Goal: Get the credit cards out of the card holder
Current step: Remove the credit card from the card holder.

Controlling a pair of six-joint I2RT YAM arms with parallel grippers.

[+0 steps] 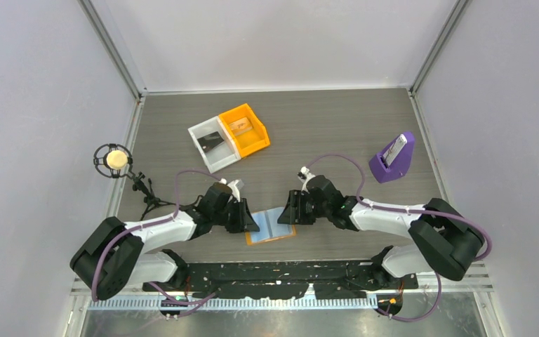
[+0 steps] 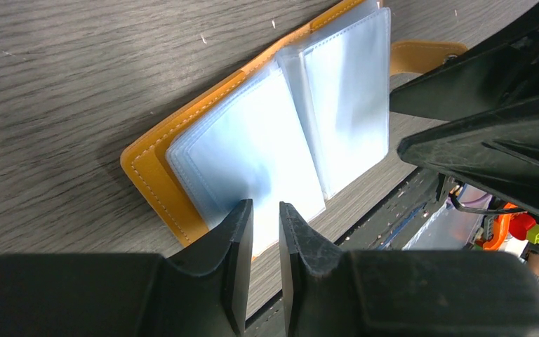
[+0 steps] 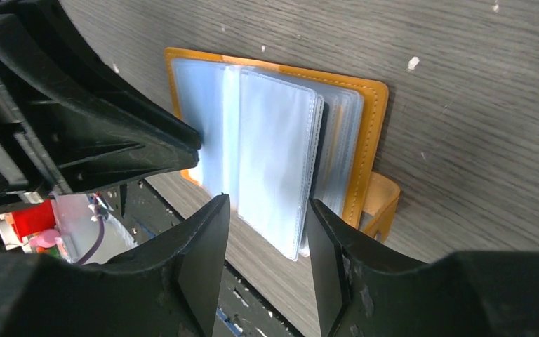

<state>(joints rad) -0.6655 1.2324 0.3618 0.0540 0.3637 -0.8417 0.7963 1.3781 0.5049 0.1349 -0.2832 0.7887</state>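
Left pincer slightly parted at holder's lower edge | right pincer open, astride its sleeves | we see holder spread flat on table, lower centre.

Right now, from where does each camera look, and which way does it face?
Top external: above and behind the robot, facing down at the table; both arms whole, left hand and right hand flanking the open card holder.
Left wrist: on the left arm, facing past its fingers to the card holder; right hand at right.
Right wrist: on the right arm, facing past its fingers to the card holder; left hand at left.
Shared by all: the card holder.
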